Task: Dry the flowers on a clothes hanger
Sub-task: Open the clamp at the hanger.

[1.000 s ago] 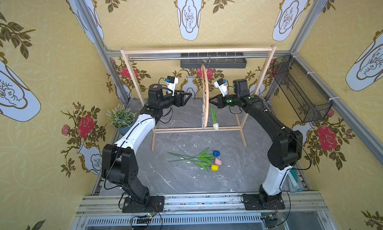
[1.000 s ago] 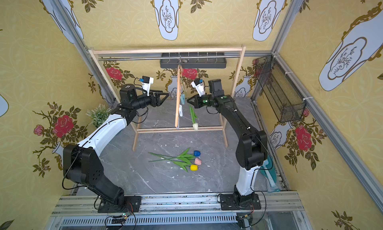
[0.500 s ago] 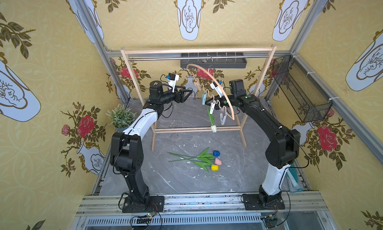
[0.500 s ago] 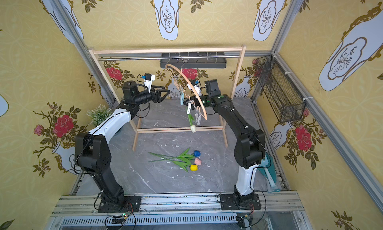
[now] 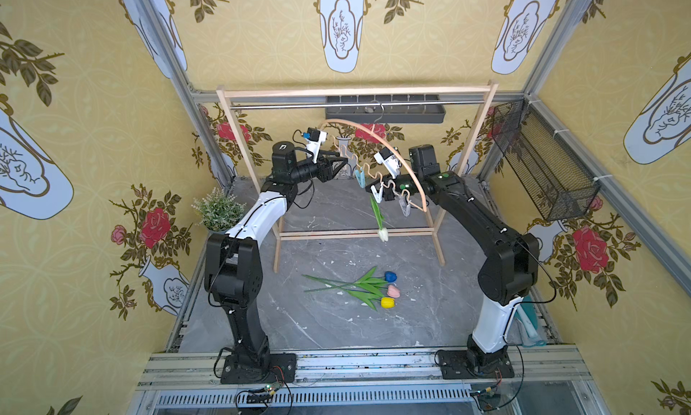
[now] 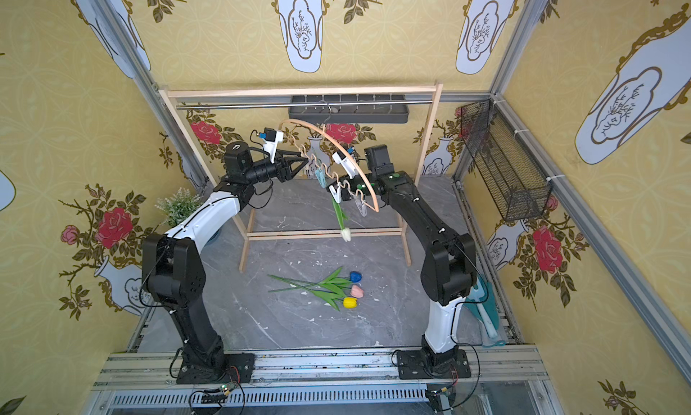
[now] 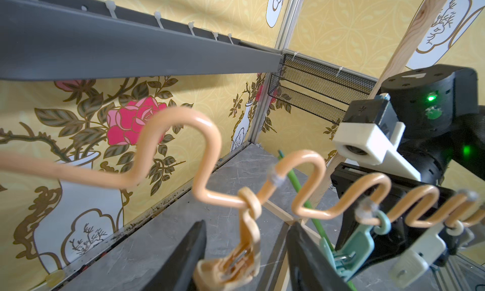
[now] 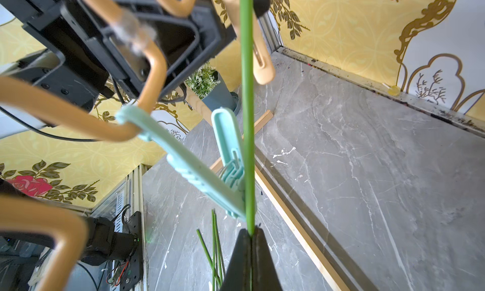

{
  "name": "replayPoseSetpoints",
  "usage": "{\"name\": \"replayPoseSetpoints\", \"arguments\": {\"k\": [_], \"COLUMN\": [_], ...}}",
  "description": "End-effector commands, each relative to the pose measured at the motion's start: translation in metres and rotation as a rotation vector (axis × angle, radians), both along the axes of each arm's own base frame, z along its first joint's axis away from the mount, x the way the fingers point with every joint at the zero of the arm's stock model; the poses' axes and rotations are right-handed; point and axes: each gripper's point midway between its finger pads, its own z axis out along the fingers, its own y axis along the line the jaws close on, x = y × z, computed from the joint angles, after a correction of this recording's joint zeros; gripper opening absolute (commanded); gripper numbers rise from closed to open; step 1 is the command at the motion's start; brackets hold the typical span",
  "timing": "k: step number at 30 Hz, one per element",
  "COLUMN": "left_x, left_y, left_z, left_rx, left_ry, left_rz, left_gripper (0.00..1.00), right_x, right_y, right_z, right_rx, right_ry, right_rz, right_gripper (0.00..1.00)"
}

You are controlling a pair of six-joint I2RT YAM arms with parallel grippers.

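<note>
Pale wood arches over a wavy bar: in both top views the hanger [image 5: 359,122] hangs by its wire hook from the steel rail [image 5: 284,105]. My right gripper [image 5: 374,189] is clenched on the white tulip [image 5: 378,215], which dangles head down under the bar. Three tulips [image 5: 359,288], blue, pink and yellow, lie together on the grey marbled floor [image 5: 336,331]. My left gripper [image 5: 343,163] is at one end of the bar. A black mesh basket [image 5: 542,170] and a grey compartmented tray [image 5: 385,112] hang on the walls. Left wrist view: my fingers [image 7: 183,260] stand apart, released, either side of a glossy beige peg [image 7: 249,234]; a mint peg [image 7: 354,246] and a white peg [image 7: 417,260] hang further along. Right wrist view: my fingertips [image 8: 237,260] meet on the thin, smooth green stem [image 8: 248,119]. The mint peg lies against it, though whether it clamps I cannot tell. A blue-grey pot [image 8: 221,98] holds a bushy plant [image 8: 203,80].
</note>
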Motion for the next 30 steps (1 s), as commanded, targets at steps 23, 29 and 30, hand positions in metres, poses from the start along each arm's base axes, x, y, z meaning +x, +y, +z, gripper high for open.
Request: {"name": "replayPoseSetpoints", "arguments": {"k": [23, 29, 30], "left_x": [0.002, 0.001, 0.0], "left_y": [-0.006, -0.011, -0.012], "left_z": [0.003, 0.003, 0.003], "left_rx": [-0.06, -0.058, -0.058], "left_ry": [0.011, 0.013, 0.013], "left_rz": [0.0, -0.006, -0.004], "left_gripper": [0.43, 0.5, 0.51], "right_x": [-0.016, -0.018, -0.018], "right_y": [0.006, 0.01, 0.01], "right_z": [0.012, 0.011, 0.011], "right_rx": [0.026, 0.024, 0.022], "right_ry": [-0.02, -0.019, -0.02], "right_rz": [0.038, 0.045, 0.045], "right_gripper": [0.0, 0.0, 0.0]}}
